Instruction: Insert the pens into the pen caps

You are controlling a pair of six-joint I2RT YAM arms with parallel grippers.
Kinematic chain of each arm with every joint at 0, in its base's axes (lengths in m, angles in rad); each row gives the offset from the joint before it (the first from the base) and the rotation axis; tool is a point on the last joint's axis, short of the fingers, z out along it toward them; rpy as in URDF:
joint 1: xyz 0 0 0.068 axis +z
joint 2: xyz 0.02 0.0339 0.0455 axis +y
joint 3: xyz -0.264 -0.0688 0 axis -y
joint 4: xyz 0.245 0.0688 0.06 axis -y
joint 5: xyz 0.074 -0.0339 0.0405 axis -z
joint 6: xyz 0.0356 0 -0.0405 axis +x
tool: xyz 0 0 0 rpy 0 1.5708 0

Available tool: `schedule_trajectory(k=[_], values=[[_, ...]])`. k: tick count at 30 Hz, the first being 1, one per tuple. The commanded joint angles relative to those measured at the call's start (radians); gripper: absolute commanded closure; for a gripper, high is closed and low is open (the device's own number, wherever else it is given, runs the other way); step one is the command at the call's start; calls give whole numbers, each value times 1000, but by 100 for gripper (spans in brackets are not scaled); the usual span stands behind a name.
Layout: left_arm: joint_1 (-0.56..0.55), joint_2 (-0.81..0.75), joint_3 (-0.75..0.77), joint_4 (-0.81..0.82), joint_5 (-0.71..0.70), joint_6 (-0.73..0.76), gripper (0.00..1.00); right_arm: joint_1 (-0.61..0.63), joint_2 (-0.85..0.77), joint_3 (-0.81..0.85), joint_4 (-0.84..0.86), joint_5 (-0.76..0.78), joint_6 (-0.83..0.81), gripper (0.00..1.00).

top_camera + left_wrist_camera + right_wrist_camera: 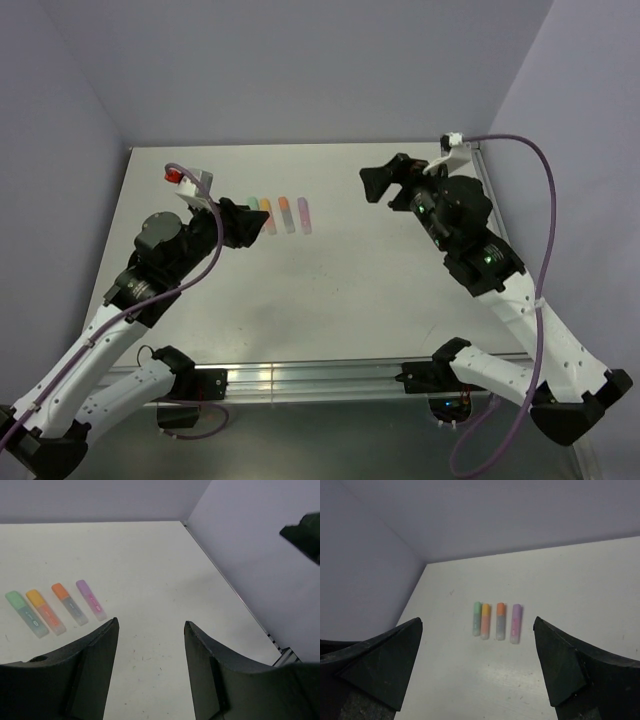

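Four pens lie side by side in a row at the table's back middle: green (254,206), yellow-orange (267,215), orange (286,213) and purple (304,214). Each has a pale barrel and a solid coloured far end. No separate pen caps show anywhere. The row also shows in the left wrist view, green (23,613) to purple (90,599), and in the right wrist view, green (477,618) to purple (515,623). My left gripper (245,222) is open and empty just left of the row, raised well above the table and pointing sideways. My right gripper (385,182) is open and empty, raised to the right of the row.
The white table (330,290) is closed in by purple walls at the back (300,70), left and right. A metal rail (300,378) runs along the near edge between the arm bases. A purple cable (545,230) loops beside the right arm.
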Motion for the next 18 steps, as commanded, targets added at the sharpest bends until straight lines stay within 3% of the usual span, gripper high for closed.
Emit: schedule_trajectory(k=[1, 6, 18], values=[[5, -20, -4, 13, -24, 19, 40, 2, -53, -131, -32, 42, 25, 0], [5, -5, -4, 15, -13, 17, 40, 2, -143, -188, -77, 54, 3, 0], [6, -2, -5, 19, -3, 16, 40, 2, -126, -182, -75, 14, -4, 0]])
